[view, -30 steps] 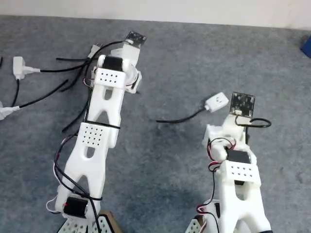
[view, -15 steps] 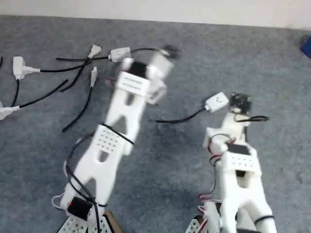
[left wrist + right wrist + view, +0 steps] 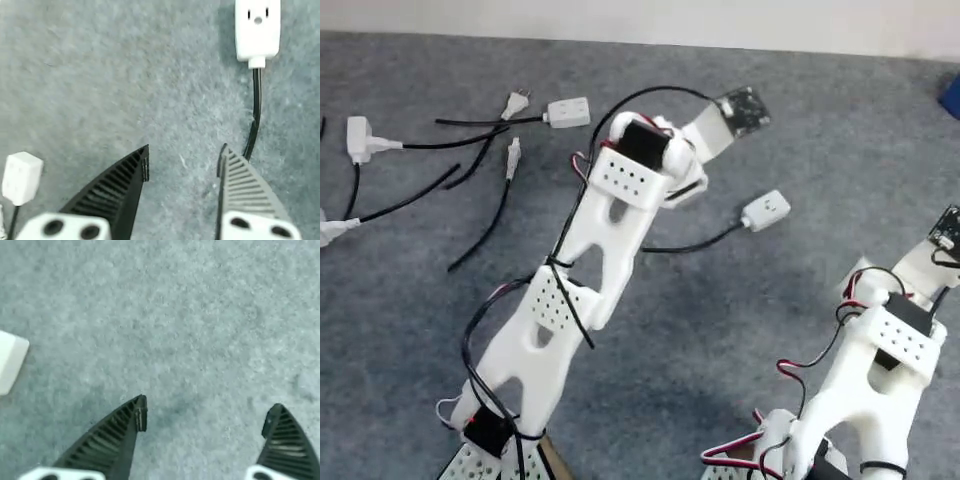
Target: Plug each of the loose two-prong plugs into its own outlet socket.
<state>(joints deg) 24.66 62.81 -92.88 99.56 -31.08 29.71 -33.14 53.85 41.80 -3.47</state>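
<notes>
High view: the left arm (image 3: 610, 210) stretches over the middle of the grey table (image 3: 440, 380), its wrist near the far edge, while the right arm (image 3: 880, 350) stands at the right edge. One outlet socket (image 3: 766, 210) lies near the table's middle, just beside the left arm's wrist, and its black cord (image 3: 695, 243) runs back under that arm. A second outlet socket (image 3: 568, 112) lies near the far edge, left of the middle. Close to it are a two-prong plug (image 3: 517, 102) and a second plug (image 3: 513, 155), both loose on the table on black leads. Two more white plugs (image 3: 358, 135) lie at the left edge, already plugged into outlet sockets. In the left wrist view the left gripper (image 3: 182, 157) is spread apart and holds nothing. The outlet socket (image 3: 257, 27) lies beyond its tips, face up, with the cord (image 3: 256, 107) passing one finger (image 3: 235, 175). In the right wrist view the right gripper (image 3: 207, 416) is spread wide over bare table, empty, with a white block (image 3: 10, 362) off to one side that I cannot identify.
</notes>
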